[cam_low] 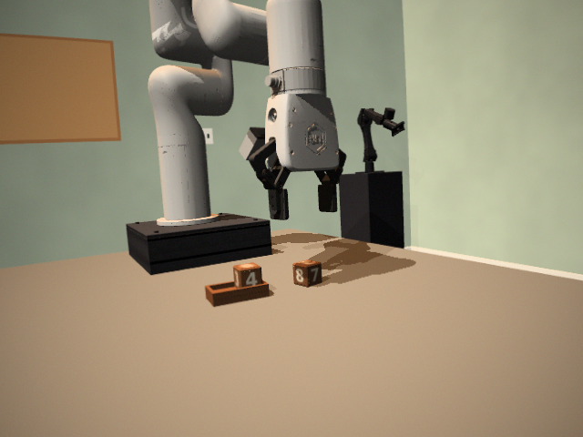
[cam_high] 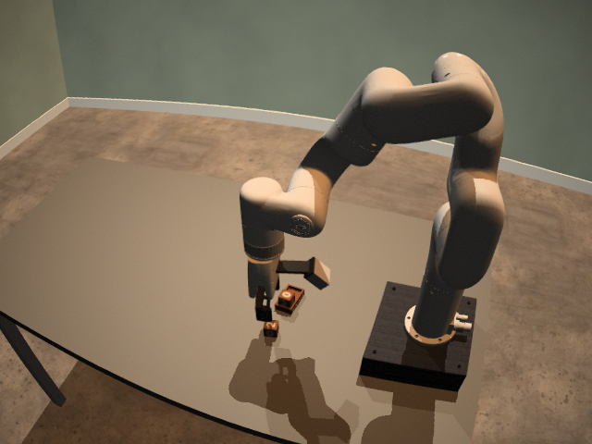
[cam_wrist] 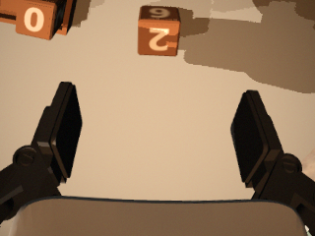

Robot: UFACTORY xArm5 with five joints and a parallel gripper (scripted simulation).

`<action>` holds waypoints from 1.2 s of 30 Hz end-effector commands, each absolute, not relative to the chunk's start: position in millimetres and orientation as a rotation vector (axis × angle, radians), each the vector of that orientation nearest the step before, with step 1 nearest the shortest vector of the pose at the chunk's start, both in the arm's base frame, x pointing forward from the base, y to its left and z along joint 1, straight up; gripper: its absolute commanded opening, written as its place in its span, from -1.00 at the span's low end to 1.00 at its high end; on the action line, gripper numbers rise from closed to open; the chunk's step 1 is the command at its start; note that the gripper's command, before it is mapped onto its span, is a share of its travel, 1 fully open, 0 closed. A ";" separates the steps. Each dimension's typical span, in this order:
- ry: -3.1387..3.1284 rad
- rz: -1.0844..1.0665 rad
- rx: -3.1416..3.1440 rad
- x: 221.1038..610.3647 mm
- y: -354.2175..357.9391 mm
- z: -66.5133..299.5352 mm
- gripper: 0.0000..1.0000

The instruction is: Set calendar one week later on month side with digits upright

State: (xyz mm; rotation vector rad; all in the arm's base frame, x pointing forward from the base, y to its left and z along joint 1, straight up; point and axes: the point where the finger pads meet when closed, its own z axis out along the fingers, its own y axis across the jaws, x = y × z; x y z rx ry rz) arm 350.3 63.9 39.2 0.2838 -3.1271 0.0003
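The tray (cam_high: 285, 310) (cam_low: 242, 296) (cam_wrist: 64, 30) is small and red-brown and lies flat on the table. One wooden cube (cam_high: 287, 298) (cam_low: 248, 276) (cam_wrist: 35, 21) stands in it with 0 on top; the exterior view shows a 1 and an upright 4 on its sides. The tray's left part in that view is empty. The other cube (cam_high: 271, 327) (cam_low: 307, 273) (cam_wrist: 158, 36) stands on the table beside the tray, 2 on top, 8 and 7 on two sides. My gripper (cam_high: 270, 298) (cam_low: 303, 214) (cam_wrist: 158, 105) is open and empty, pointing down above table height. The month side cannot be made out.
The arm's dark base block (cam_high: 415, 334) (cam_low: 202, 248) stands behind the tray in the exterior view. The table's near edge (cam_high: 157, 394) runs along the lower left in the top view. A small black arm (cam_low: 369, 136) stands on a dark pedestal (cam_low: 376, 207) in the background.
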 end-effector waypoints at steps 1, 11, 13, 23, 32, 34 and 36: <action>-3.130 0.000 0.284 351.4 64.1 40.1 1.00; -3.130 0.000 0.286 349.6 63.6 40.3 1.00; -3.131 0.000 0.287 348.6 63.3 40.4 1.00; -3.131 0.000 0.288 348.3 63.2 40.4 -0.05; -3.131 0.000 0.288 348.3 63.2 40.4 -0.05; -3.131 0.000 0.288 348.3 63.2 40.4 -0.05; -3.131 0.000 0.288 348.3 63.2 40.4 -0.05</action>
